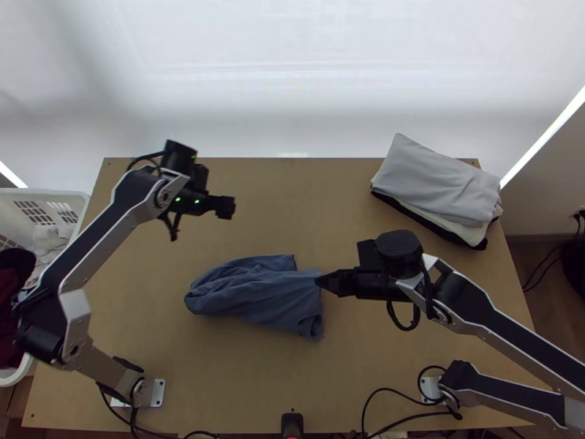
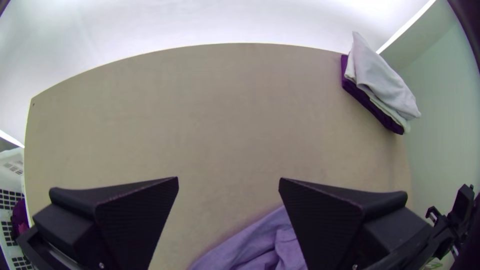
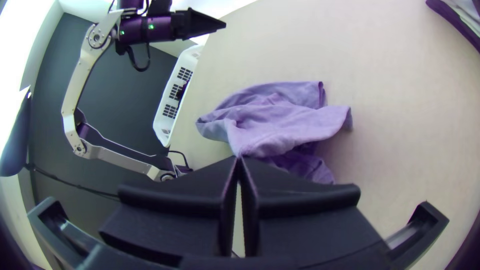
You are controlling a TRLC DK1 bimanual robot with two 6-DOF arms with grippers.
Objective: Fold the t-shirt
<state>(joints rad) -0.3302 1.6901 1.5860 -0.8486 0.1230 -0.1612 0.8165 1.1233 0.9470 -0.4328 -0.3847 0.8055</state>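
Now my wide-fingered black right gripper [image 3: 239, 157] clenches edge of bunched blue-grey t-shirt [image 1: 252, 294] mid-way across light wooden worktop [image 1: 292, 212]; my left gripper [image 2: 228, 180], fingers parted, holds nothing above far side. Shirt seemingly needs spreading first: lift gently, pinch opposite corner single-layered, draw taut evenly, lower flat, then fold.

- A light wooden surface [image 1: 256, 380] stood in the room, its far edge against a bright white backdrop [image 1: 292, 80].
- Soft grey shading crossed the backdrop's left part.
- Narrow bright strips of light [image 1: 545, 135] slanted beyond both far corners.
- Past the right edge stood a plain pale wall [image 1: 537, 194], above brown flooring [image 1: 521, 256].
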